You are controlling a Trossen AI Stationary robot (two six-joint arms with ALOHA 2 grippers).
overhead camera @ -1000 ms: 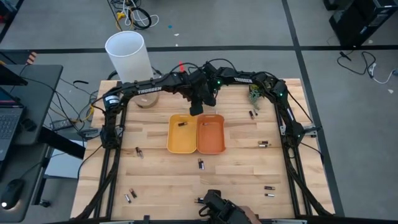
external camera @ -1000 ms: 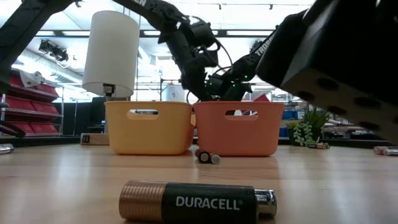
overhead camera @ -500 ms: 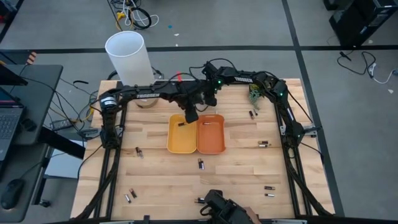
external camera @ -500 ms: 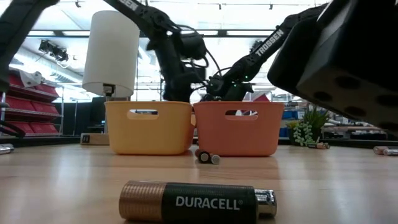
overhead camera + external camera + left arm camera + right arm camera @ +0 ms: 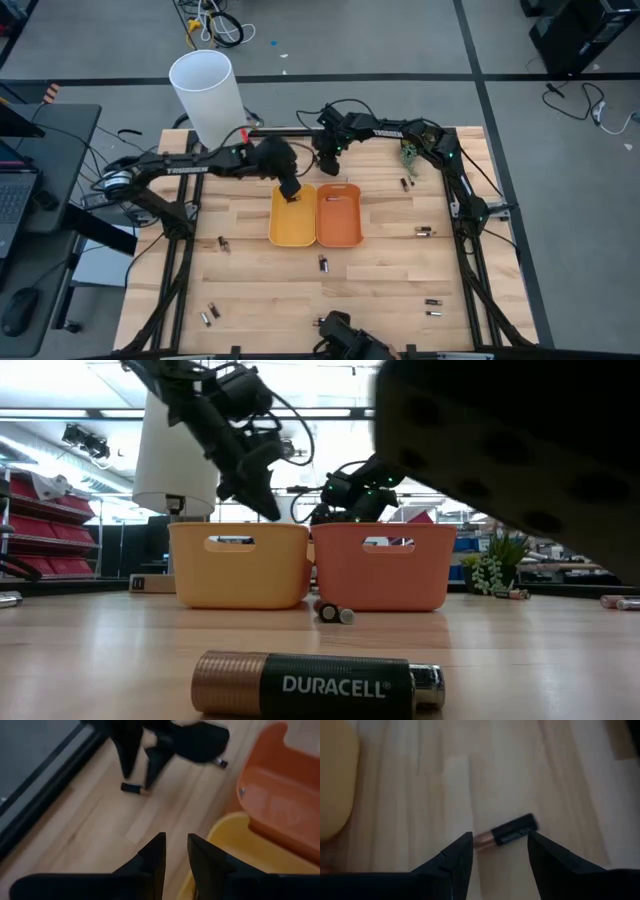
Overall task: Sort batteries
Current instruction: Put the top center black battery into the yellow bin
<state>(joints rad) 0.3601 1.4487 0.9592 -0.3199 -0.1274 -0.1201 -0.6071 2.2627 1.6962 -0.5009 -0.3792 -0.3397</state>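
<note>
My right gripper point(image 5: 500, 851) is open just above the table, behind the trays' far side. Its fingers stand on either side of a dark, copper-ended battery point(image 5: 507, 836) lying on the wood; the left wrist view shows that battery point(image 5: 134, 788) under the same fingers. My left gripper point(image 5: 292, 192) hangs over the far rim of the yellow tray point(image 5: 292, 228), fingers point(image 5: 156, 851) narrowly open and empty. The orange tray point(image 5: 340, 222) holds one battery point(image 5: 330, 198). Several more batteries lie loose on the table, such as one point(image 5: 323, 263) near the trays and one point(image 5: 424, 231) to the right.
A white cylinder point(image 5: 205, 92) stands at the table's far left corner, a small plant point(image 5: 410, 150) at the far right. A large dark object point(image 5: 520, 450) close to the low camera blocks that view's upper right. A Duracell battery point(image 5: 315, 684) lies near the near edge.
My left gripper has swung toward the table's left, from above the orange tray's far rim to above the yellow tray's far rim. My right gripper has stayed behind the trays. The dark object close to the low camera has spread over more of that view.
</note>
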